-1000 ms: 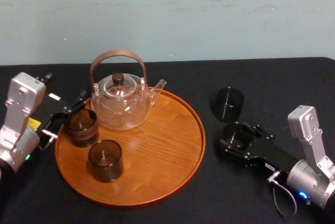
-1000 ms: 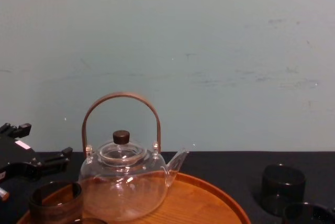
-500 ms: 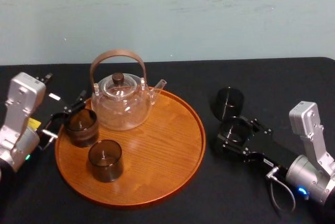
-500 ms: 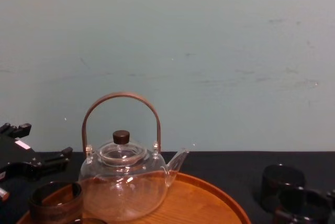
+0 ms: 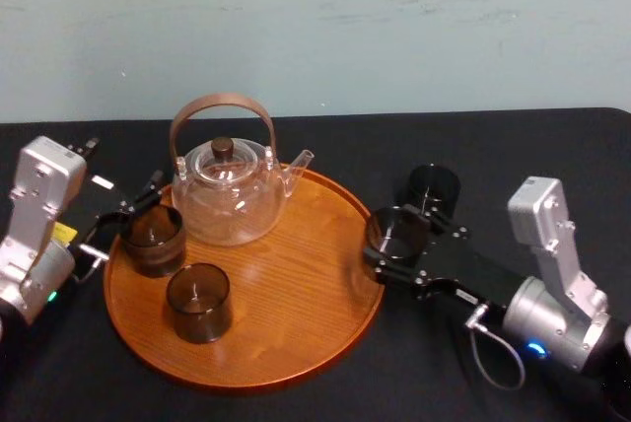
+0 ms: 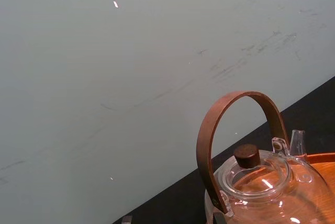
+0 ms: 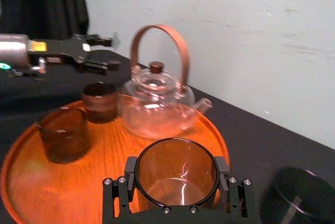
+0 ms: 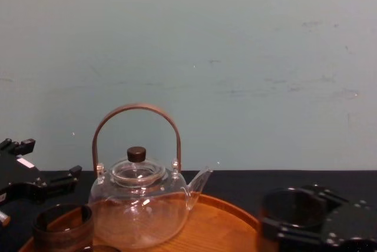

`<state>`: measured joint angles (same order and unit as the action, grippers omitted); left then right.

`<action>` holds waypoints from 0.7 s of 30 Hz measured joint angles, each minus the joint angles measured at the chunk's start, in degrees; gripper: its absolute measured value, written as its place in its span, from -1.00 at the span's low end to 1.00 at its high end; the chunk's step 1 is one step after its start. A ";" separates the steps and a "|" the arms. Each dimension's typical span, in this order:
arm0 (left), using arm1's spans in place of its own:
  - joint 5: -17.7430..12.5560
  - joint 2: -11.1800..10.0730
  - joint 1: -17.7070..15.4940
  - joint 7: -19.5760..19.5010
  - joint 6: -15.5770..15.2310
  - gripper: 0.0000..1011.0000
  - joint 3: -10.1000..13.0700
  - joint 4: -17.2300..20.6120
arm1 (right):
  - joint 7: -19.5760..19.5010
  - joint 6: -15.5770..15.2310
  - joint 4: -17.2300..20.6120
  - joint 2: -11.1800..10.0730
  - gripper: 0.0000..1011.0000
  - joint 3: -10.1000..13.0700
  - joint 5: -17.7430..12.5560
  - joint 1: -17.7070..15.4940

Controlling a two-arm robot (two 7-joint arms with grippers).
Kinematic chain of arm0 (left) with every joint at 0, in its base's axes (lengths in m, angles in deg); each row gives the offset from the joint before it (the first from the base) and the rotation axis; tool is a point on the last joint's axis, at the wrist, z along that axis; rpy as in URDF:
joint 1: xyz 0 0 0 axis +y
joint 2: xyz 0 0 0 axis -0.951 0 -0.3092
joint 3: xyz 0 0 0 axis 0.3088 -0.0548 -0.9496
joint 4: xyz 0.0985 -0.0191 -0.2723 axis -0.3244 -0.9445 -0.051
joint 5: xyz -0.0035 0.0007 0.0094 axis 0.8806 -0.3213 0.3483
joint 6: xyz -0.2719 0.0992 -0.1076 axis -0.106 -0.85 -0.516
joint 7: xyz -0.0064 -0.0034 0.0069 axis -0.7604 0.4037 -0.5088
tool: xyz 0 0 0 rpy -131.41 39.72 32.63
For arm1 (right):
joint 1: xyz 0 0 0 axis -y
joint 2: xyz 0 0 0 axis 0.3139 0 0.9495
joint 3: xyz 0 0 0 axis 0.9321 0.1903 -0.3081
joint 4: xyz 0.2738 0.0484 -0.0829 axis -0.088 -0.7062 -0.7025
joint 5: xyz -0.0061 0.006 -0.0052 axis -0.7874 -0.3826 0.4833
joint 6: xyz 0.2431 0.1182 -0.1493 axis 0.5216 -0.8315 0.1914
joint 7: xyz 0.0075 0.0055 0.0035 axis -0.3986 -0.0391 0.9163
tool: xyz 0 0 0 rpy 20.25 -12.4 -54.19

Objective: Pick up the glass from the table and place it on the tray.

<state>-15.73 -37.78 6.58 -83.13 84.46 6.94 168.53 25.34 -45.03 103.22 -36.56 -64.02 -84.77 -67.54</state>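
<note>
Right tool [image 5: 396, 243] clasps glass [image 5: 398, 229] at tray [image 5: 335, 358] rim.

Soft even light, faint shadows, small glints on teapot [image 5: 227, 195]

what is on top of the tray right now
A clear teapot and two dark glasses stand on the tray. The right pincer holds a third glass at the tray's right rim; the pincer covers whether it touches the wood.

Glass teapot [image 5: 229, 195], hoop handle, upright. Dark tumbler [image 5: 153, 239] just left of teapot; second tumbler [image 5: 198, 302] left-front; third tumbler [image 5: 435, 188] well right, on black table [image 5: 552, 146].
</note>
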 joint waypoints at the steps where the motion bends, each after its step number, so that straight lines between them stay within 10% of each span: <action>1: 0.00 0.00 0.00 0.00 0.00 0.98 0.00 0.00 | 0.28 0.10 0.00 0.30 0.79 -0.70 0.01 0.41; 21: 0.00 0.00 0.00 0.00 0.00 0.98 0.00 0.00 | 3.60 -0.02 -4.02 4.76 0.79 -10.25 1.64 5.96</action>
<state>-15.73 -37.79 6.58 -83.13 84.46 6.94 168.53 28.94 -45.06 99.20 -31.80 -74.27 -83.13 -61.58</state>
